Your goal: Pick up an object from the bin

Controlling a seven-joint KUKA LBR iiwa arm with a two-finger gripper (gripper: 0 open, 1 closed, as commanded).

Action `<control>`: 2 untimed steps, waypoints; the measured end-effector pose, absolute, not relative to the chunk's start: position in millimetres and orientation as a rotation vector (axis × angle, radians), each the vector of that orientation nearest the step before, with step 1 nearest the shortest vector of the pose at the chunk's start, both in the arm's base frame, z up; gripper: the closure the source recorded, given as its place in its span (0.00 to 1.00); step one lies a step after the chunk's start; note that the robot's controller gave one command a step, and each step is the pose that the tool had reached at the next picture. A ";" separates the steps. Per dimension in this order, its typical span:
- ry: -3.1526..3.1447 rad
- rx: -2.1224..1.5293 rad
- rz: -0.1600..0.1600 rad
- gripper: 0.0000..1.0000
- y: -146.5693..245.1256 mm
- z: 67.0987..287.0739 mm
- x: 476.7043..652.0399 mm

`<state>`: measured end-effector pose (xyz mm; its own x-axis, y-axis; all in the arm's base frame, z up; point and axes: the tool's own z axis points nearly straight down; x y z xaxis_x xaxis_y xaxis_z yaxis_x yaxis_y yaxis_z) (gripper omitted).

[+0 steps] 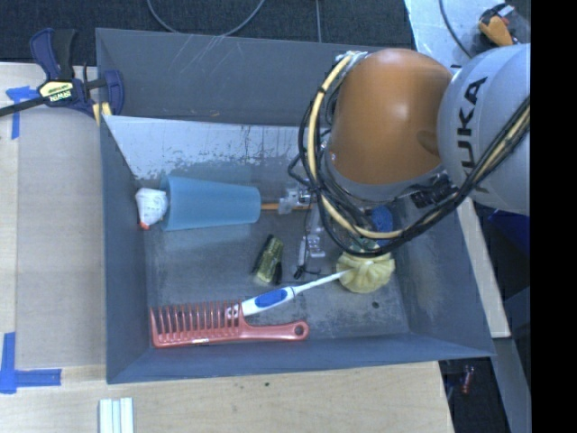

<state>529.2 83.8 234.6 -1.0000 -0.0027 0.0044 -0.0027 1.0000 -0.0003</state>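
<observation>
Orange cover (388, 115) overhangs gripper (311, 244) beside toothbrush (287, 294), yellow wad (366, 274).

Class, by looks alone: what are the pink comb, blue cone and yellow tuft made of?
Pink wide-toothed comb: likely moulded plastic, glossy, stiff even teeth. Pale blue cone: probably matte plastic, smooth uniform surface. Yellow tufted lump: seemingly soft fibre, ragged fuzzy outline.

I am seeing the grey bin (123, 269) carrying a blue cone (212, 204), small olive piece (268, 259), blue-white toothbrush (275, 299), pink comb (225, 325) and yellow tuft (366, 274).
</observation>
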 end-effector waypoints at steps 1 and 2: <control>-3.145 -0.001 -0.001 0.00 83.2 238.5 530.8; -3.149 0.062 0.000 0.00 -9.5 91.9 517.3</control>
<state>517.3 -9.5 91.9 -0.9992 -0.0392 -0.0083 -0.0392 0.9992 -0.0003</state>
